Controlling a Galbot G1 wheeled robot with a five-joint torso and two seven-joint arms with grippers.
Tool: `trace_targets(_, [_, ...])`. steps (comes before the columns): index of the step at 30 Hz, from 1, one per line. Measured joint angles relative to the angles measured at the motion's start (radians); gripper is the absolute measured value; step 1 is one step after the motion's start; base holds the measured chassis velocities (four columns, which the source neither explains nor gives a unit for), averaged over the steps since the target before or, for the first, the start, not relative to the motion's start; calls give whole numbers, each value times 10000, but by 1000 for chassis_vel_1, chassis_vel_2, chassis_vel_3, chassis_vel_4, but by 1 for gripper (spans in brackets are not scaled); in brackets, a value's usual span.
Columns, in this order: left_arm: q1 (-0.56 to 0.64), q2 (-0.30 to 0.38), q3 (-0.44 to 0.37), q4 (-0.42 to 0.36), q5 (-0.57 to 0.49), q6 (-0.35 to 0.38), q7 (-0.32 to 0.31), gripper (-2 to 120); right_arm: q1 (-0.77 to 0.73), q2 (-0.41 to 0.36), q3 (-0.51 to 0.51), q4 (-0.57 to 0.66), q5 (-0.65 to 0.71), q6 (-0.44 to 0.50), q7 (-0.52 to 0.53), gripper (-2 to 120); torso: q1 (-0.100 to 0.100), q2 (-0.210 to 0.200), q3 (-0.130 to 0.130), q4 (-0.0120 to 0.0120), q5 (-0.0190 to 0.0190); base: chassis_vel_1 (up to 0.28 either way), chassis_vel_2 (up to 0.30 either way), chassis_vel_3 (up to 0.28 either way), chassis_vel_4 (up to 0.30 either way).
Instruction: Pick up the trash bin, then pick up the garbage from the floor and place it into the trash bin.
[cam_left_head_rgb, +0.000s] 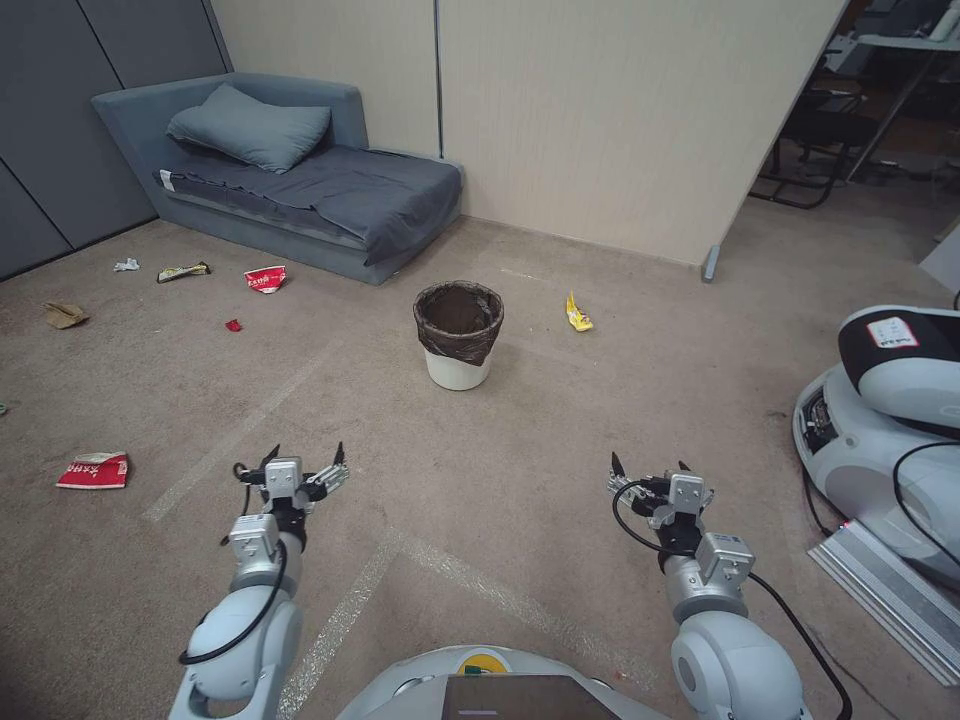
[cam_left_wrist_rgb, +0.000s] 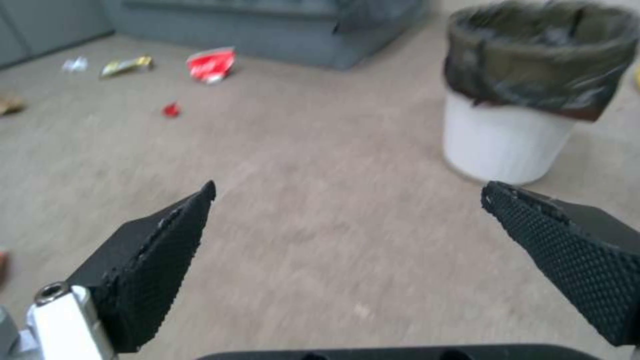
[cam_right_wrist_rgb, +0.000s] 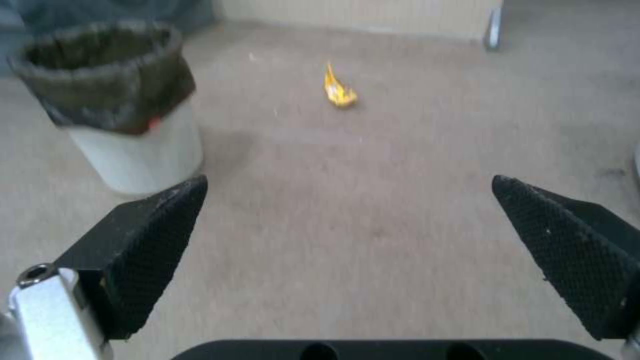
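Trash bin (cam_left_head_rgb: 458, 335) stands upright on the carpet floor (cam_left_head_rgb: 560, 450), ahead of and between both arms, untouched. Looks like light, thin plastic; the loose bag liner will slip, so grip at the rim, pinching liner and wall together. Left tool (cam_left_head_rgb: 304, 468) and right tool (cam_left_head_rgb: 648, 472) hover well above the floor, both spread wide, empty. Yellow wrapper (cam_left_head_rgb: 577, 314) lies just right of the bin: flimsy, pinch its raised edge.

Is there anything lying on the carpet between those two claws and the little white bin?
No. In the head view, bare carpet separates the open left gripper and open right gripper from the trash bin. The yellow wrapper lies off to the bin's right.
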Motion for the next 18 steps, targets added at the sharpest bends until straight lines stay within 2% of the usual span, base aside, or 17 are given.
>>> trace_targets(3, [164, 81, -124, -286, -227, 437, -181, 100, 12, -3, -4, -9, 2, 85, -6, 100, 0, 0, 0, -3, 0, 0, 0, 0, 0])
trace_targets(4, [407, 196, -315, -691, -549, 1057, -444, 100, 37, 14, -11, -30, -52, 195, -14, 100, 0, 0, 0, -4, 0, 0, 0, 0, 0])
trace_targets(6, [577, 277, -445, -975, -775, 1489, -623, 100, 39, 20, -11, -34, -67, 236, -48, 100, 0, 0, 1, -3, 0, 0, 0, 0, 0])
trace_targets(7, [770, 367, -594, -1303, -1035, 1981, -837, 100, 38, 18, -5, -35, -79, 279, -121, 100, 0, 0, 1, -3, -1, 0, 0, 0, 0])
trace_targets(8, [770, 367, -594, -1303, -1035, 1981, -837, 100, 38, 18, -5, -35, -79, 279, -121, 100, 0, 0, 1, -3, -1, 0, 0, 0, 0])
trace_targets(10, [1076, 514, -825, -1805, -1435, 2754, -1162, 100, 38, 11, 16, -48, -80, 319, -191, 100, 0, 0, 1, -4, 0, 0, 0, 0, 0])
trace_targets(12, [1137, 545, -870, -1910, -1516, 2907, -1227, 100, 39, 10, 26, -52, -86, 326, -219, 100, 0, 0, 1, -4, 0, 0, 0, 0, 0])
trace_targets(14, [1366, 734, -1128, -2335, -1879, 3610, -1431, 100, 50, 9, 40, -82, -113, 346, -274, 100, 0, 0, 1, -1, 1, 0, 0, 0, 0])
trace_targets(18, [1357, 830, -1221, -2390, -1911, 3784, -1414, 100, 79, 37, 35, -149, -140, 388, -285, 100, 0, 0, 1, -5, -1, 0, 0, 0, 0])
